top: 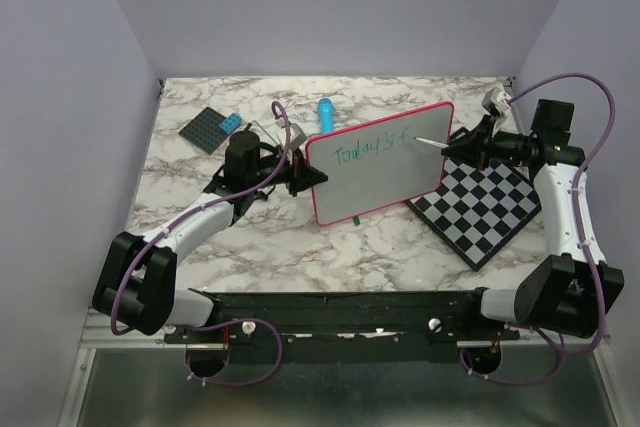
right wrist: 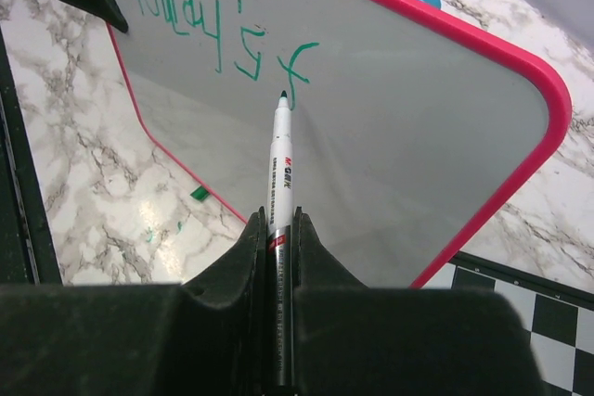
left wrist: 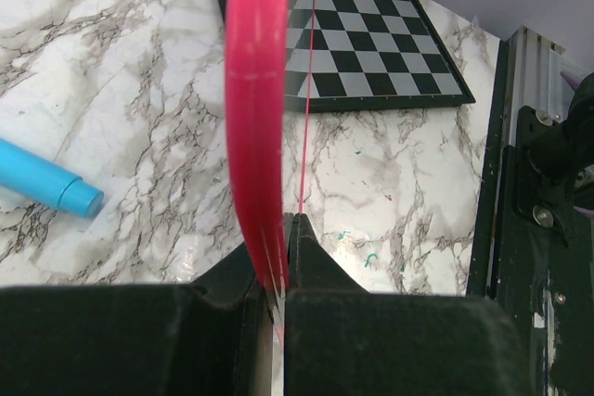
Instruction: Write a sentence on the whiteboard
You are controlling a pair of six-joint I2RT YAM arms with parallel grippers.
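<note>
Whiteboard (top: 385,185) rim between left jaws

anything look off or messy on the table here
Yes: small green squiggles stain the marble tabletop near the board's lower edge, off the whiteboard. The board's tilt is no fault: the left gripper clamps its rim while the right gripper points the marker at it.

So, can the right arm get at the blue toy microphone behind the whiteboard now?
Probably not: the right end effector is shut on the green-ink marker, and the tilted whiteboard blocks the blue toy microphone.
</note>
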